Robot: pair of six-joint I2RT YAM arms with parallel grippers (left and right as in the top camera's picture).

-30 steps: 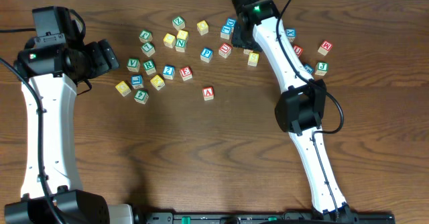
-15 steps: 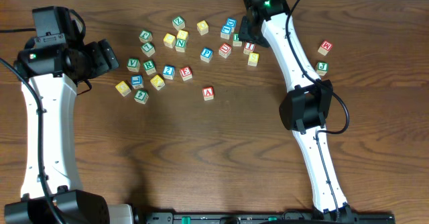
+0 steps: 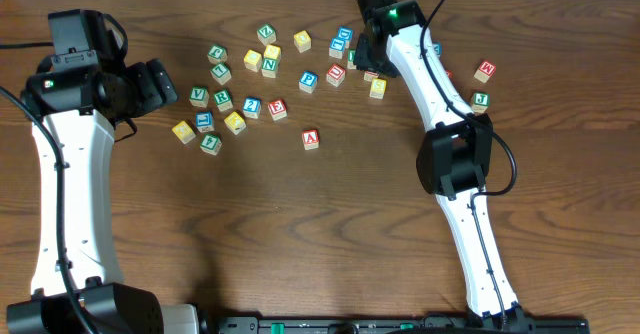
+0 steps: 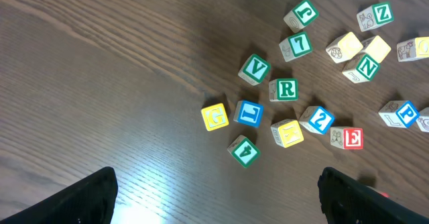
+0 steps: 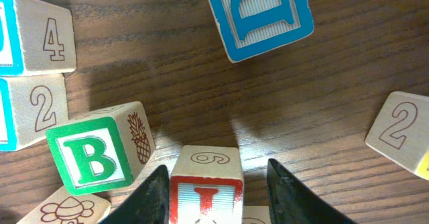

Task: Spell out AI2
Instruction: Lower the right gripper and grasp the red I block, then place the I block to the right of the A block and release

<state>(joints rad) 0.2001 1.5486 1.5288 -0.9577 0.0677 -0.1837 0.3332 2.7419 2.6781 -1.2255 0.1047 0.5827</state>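
Right claw (image 5: 216,174) was found released, its fingers straddling the red I block (image 5: 206,192) with a gap on one side. A green B block (image 5: 100,153) crowded one finger, just beside it. A blue D block (image 5: 258,16) lay ahead. The red A block (image 3: 311,139) lay well apart from that claw on the surface (image 3: 300,234). Left claw (image 4: 218,200) hung released, fingers wide apart, with the blue 2 block (image 4: 317,119) ahead of it.
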